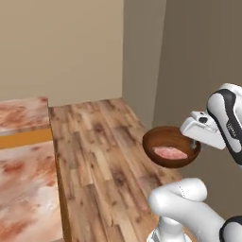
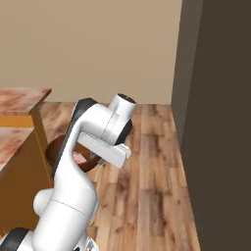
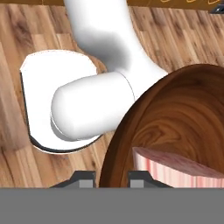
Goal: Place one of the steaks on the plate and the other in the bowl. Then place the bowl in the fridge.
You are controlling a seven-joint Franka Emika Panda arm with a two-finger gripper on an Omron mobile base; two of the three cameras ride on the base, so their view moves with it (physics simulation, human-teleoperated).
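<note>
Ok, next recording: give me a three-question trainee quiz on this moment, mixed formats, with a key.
1. True or false: the bowl is resting on the wooden floor.
2. What lies inside the bowl?
A. a pale pink steak
B. a white plate
C. nothing
3. Fill in: the gripper is shut on the bowl's ____.

Key:
1. False; it is held in the air above the floor.
2. A.
3. Rim; in the hand view the fingertips sit either side of the wall.
</note>
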